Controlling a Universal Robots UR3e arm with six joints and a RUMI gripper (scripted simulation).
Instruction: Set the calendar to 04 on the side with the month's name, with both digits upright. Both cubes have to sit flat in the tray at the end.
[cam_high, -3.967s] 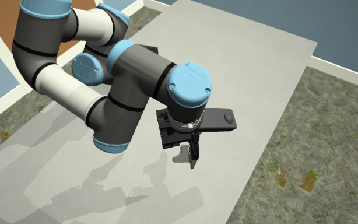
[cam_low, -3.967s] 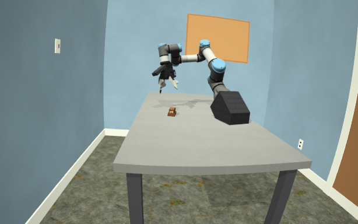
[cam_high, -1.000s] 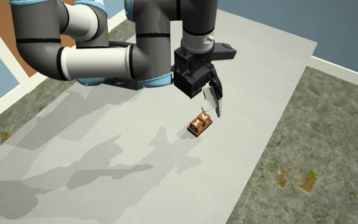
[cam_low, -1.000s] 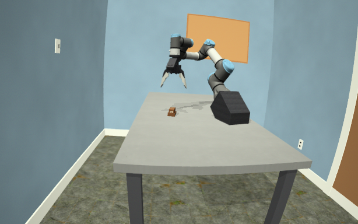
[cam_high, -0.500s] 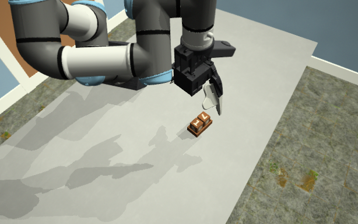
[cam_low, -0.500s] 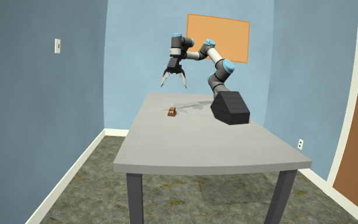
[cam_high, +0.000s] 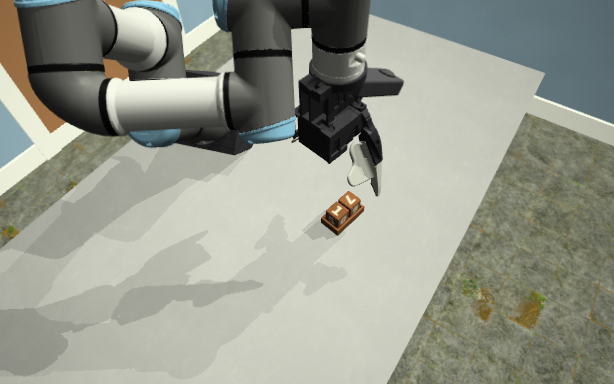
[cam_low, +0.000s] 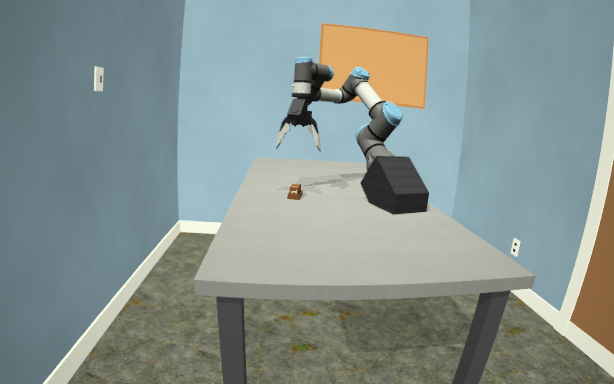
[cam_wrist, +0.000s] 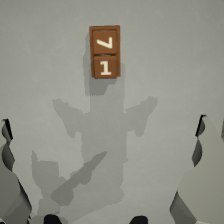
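A small brown calendar tray (cam_high: 342, 213) sits on the grey table and holds two brown cubes side by side. The cubes' top faces show a white 7 (cam_wrist: 105, 42) and a white 1 (cam_wrist: 105, 67) in the wrist view. Both cubes sit flat in the tray (cam_wrist: 105, 52). The tray also shows in the exterior view (cam_low: 294, 192). My gripper (cam_low: 298, 141) hangs high above the table, well above the tray, fingers spread wide and empty. Its fingers frame the lower corners of the wrist view (cam_wrist: 112, 165). The side with the month's name is not visible.
The arm's dark base block (cam_low: 395, 185) stands on the table to the right of the tray. The table's far edge (cam_high: 520, 120) lies to the right of the tray in the top view.
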